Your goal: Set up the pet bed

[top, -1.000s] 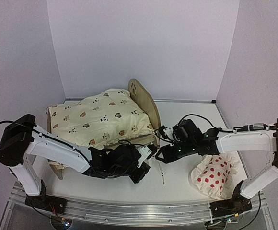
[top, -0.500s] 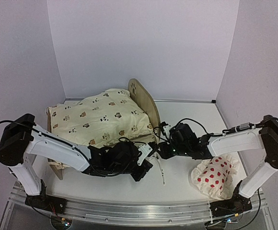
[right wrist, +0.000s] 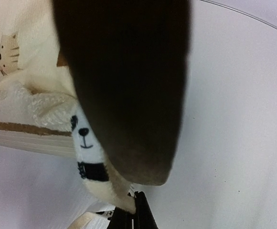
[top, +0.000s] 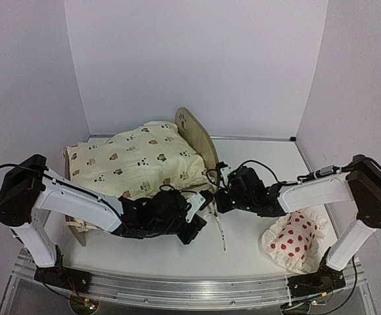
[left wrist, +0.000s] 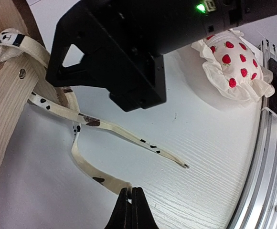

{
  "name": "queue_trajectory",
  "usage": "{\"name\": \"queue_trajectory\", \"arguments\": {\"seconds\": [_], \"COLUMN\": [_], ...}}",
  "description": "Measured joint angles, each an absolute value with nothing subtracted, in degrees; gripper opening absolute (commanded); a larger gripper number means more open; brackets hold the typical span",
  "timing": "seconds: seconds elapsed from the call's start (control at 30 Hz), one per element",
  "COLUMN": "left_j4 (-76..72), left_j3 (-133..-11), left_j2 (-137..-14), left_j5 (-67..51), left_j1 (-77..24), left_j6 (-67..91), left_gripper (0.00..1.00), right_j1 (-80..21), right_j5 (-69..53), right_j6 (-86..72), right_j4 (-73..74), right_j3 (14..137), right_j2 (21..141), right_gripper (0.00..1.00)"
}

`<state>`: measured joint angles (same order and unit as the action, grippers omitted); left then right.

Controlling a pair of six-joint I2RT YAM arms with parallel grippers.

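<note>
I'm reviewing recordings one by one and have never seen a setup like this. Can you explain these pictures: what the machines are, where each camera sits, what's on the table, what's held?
Two robot arms, the left arm and right arm, are bolted at the near edge of a white table; each ends in a two-finger gripper. The wide picture comes from a fixed camera above and behind them; the other two come from cameras on the wrists. On the table stands a plywood pet bed carrying a cream animal-print cushion; a strawberry-print pillow lies apart on the right. The left gripper is shut on the end of a cushion tie; the right gripper is shut on a panda-print strip, seemingly another tie.
</note>
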<state>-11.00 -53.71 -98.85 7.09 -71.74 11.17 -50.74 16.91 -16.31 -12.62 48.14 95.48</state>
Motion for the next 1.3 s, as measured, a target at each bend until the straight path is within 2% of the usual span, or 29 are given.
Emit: {"name": "queue_trajectory", "arguments": {"seconds": [0.2,0.6,1.0,1.07,1.2,1.3], "left_j4": [-10.39,-11.55,-13.13,-13.25,-14.25,-14.89], "left_j3": [-55.16,-66.31,-69.02,-69.79,-70.5,-70.52], "left_j2": [-98.9,-105.11,-111.93,-112.9,-113.99,-114.25], "left_j5": [7.07,5.02,2.35,1.83,0.82,-0.29], "left_j1": [-68.67,-64.19,-61.16,-60.73,-60.53,-60.43], "left_j6": [11.84,12.8,15.01,15.04,15.03,15.0], "left_gripper": [0.0,0.0,0.0,0.0,0.0,0.0], "right_j1": [-50.74,-49.92,-50.17,-50.17,-50.14,-50.1], "right_j5": [15.7,10.76,7.6,6.63,4.25,3.89], "right_j6": [-16.12,-17.8,-17.83,-17.84,-17.84,-17.25], "right_j4": [-12.81,-11.51,-9.45,-9.42,-9.18,-8.17], "right_j3": [47.15,44.87,43.46,43.46,43.46,43.38], "right_j2": [94.39,85.87,84.31,83.87,83.4,83.01], "right_gripper": [0.0,0.0,0.01,0.07,0.27,0.32]}}
